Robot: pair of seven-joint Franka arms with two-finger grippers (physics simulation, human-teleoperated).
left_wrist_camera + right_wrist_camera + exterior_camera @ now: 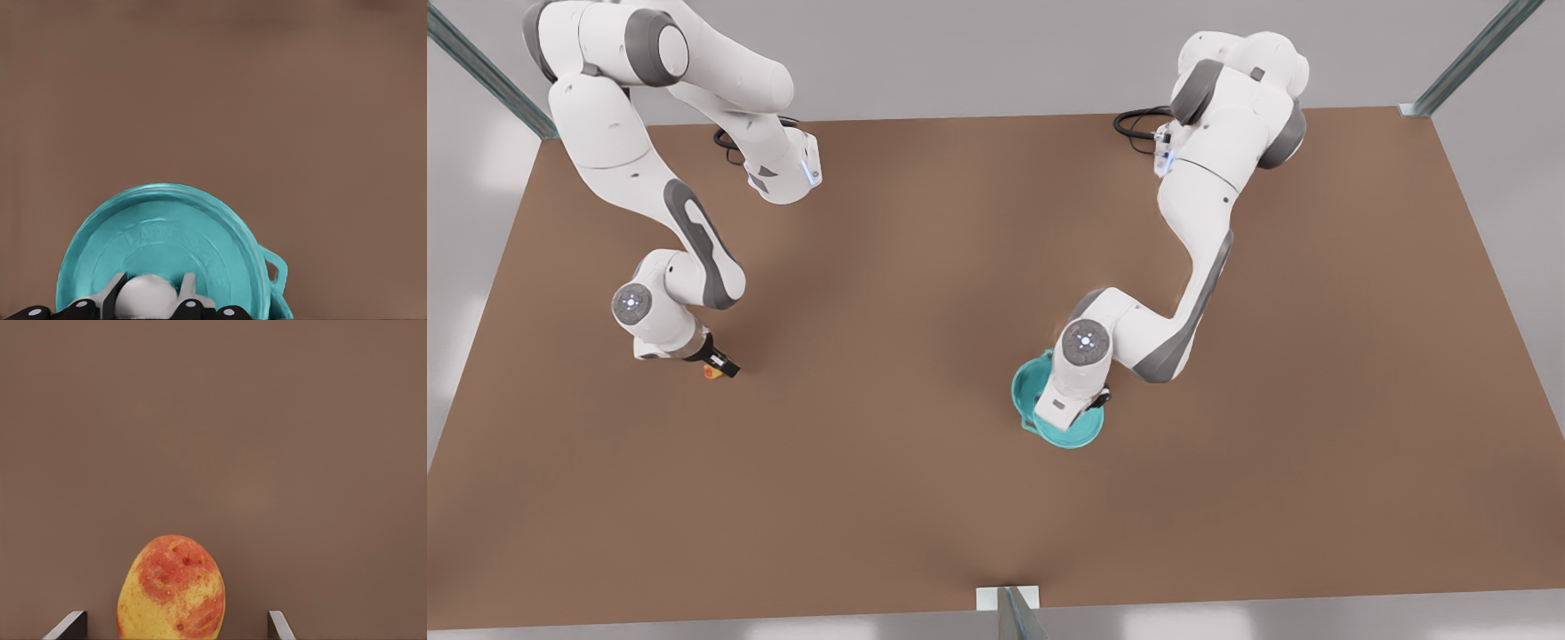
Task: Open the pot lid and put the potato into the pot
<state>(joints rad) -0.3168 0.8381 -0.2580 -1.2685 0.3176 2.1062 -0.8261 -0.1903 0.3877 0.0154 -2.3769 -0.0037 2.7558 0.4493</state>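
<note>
Below, bare brown table (960, 498); left gripper (150, 300) jaws clamp pot lid (167, 247) knob; right gripper (177, 630) jaws spread astride potato (172, 588).

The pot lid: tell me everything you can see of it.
The pot lid is a flat round teal disc, smooth and glossy, with raised rings, faint embossed lettering and a white knob at its centre. The left gripper is shut on that knob. The lid looks shifted off the pot, whose loop handle shows beside it. The pot sits on the brown table, the lid held partly over it, toward the front view's right.
</note>
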